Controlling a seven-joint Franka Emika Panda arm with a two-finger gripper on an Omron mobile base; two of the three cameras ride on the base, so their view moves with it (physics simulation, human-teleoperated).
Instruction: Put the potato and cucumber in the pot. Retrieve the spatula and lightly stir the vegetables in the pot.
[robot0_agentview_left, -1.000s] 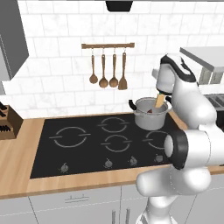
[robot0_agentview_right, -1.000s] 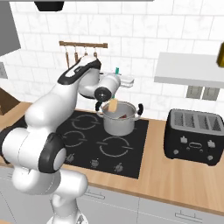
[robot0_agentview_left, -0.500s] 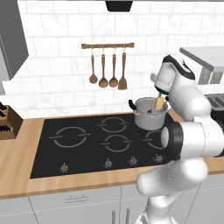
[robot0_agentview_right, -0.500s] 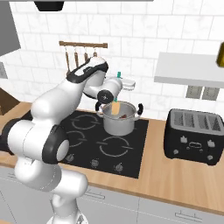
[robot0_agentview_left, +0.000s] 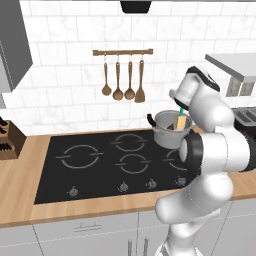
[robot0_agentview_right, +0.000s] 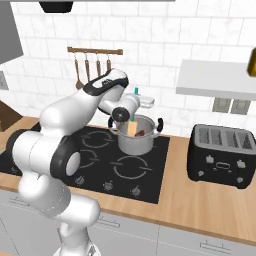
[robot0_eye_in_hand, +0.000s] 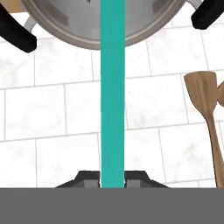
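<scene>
The shiny steel pot (robot0_agentview_left: 166, 138) (robot0_agentview_right: 134, 145) stands on the hob's back right burner. My gripper (robot0_agentview_left: 181, 106) (robot0_agentview_right: 135, 103) (robot0_eye_in_hand: 112, 179) hovers above it, shut on the spatula's teal handle (robot0_eye_in_hand: 112, 87). The spatula (robot0_agentview_left: 181, 121) (robot0_agentview_right: 132, 128) leans down into the pot, its tan blade inside the rim. A dark reddish-brown lump, the potato (robot0_agentview_right: 141, 133), lies in the pot beside the blade. The cucumber is hidden. In the hand view the pot's rim (robot0_eye_in_hand: 57, 26) is at the top.
A wooden rack (robot0_agentview_left: 122, 52) on the tiled wall carries three round spoons and a flat-bladed wooden utensil (robot0_agentview_left: 140, 93) (robot0_eye_in_hand: 205, 94). A black toaster (robot0_agentview_right: 223, 162) sits right of the hob (robot0_agentview_left: 100, 165). A knife block (robot0_agentview_left: 9, 142) stands at far left.
The arm's elbow has swung a little and the hand has shifted slightly over the pot, moving the spatula's blade inside it. The grip stays shut.
</scene>
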